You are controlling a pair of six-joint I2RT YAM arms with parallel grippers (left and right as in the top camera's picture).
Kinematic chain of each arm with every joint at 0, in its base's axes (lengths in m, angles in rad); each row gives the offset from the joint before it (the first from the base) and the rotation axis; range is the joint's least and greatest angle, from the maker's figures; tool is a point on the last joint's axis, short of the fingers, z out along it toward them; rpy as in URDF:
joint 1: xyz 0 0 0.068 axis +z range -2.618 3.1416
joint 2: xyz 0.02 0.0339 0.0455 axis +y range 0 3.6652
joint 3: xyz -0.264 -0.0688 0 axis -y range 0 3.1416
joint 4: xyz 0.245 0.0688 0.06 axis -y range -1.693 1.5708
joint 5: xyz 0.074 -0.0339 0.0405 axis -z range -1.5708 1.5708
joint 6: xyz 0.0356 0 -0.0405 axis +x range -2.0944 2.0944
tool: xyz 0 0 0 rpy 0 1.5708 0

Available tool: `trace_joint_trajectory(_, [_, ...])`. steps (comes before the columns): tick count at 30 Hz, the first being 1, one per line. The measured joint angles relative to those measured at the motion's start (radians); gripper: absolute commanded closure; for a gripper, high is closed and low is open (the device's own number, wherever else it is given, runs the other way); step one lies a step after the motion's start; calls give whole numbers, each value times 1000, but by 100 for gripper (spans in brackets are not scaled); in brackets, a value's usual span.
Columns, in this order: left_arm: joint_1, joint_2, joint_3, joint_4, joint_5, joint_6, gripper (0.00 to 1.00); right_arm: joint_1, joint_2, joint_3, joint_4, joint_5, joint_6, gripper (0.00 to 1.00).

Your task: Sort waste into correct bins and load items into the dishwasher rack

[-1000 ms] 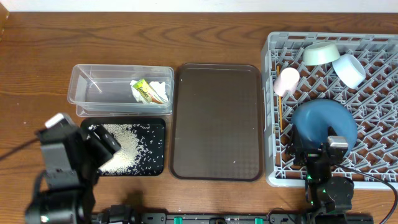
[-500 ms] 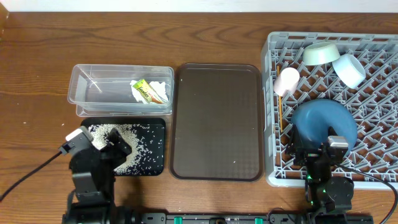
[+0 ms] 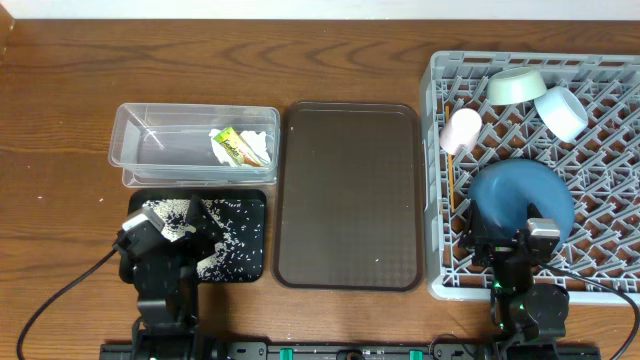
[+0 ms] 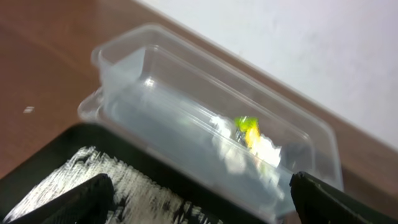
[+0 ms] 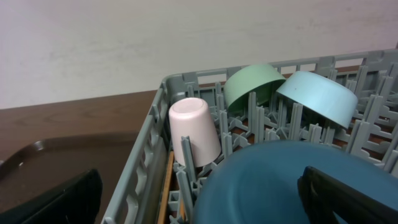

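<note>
From overhead, the clear tub [image 3: 160,150] sat on the wooden table [image 3: 60,110] with the yellow-green wrapper [image 3: 231,147] and the white tissue [image 3: 260,146] lying inside at its right end; just below it lay the black tray [image 3: 256,264], strewn with rice grains [image 3: 172,211]; the left gripper [image 3: 180,232] hung over the near part of that tray, fingers spread apart; the brown serving tray [image 3: 350,195] lay between the bins and the dishwasher rack [image 3: 434,150]; inside the rack were the blue plate [image 3: 520,192], the mint bowl [image 3: 517,85], the light-blue bowl [image 3: 561,112] and the pink cup [image 3: 461,130], with the chopsticks [image 3: 451,185] along the left wall; the right gripper [image 3: 512,236] sat at the plate's near edge.

In the left wrist view, the left gripper [image 4: 200,202] had its dark fingers [image 4: 74,202] wide apart and empty; between them showed the rice [image 4: 106,174] on the black tray [image 4: 37,180], and beyond it the tub [image 4: 186,81] with the wrapper [image 4: 247,127] and tissue [image 4: 267,152], somewhat blurred.

In the right wrist view, the right gripper [image 5: 202,199] stood with its fingers [image 5: 56,202] far apart, holding nothing; the plate [image 5: 261,180] filled the right part of the space between them; behind it the cup [image 5: 194,130] stood mouth-down among the pegs, with the mint bowl [image 5: 252,84] and the light-blue bowl [image 5: 317,96] tilted side by side farther back; the chopsticks [image 5: 168,186] lay against the rack's wall [image 5: 140,180]; a corner of the serving tray [image 5: 37,162] showed outside.
</note>
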Motion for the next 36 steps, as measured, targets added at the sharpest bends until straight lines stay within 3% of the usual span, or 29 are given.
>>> trace_joint_trajectory(9, [0,-87,-142,203,0,0,6,0,0,0,0,0,0,1])
trace_joint_trajectory(19, [-18,-207,-189,201,0,0,6,0,0,0,0,0,0,1])
trace_joint_trajectory(28, [-59,-212,-185,175,0,5,6,0,0,0,0,0,0,1])
trace_joint_trajectory(36, [-59,-212,-177,160,8,94,6,0,0,0,0,0,0,1])
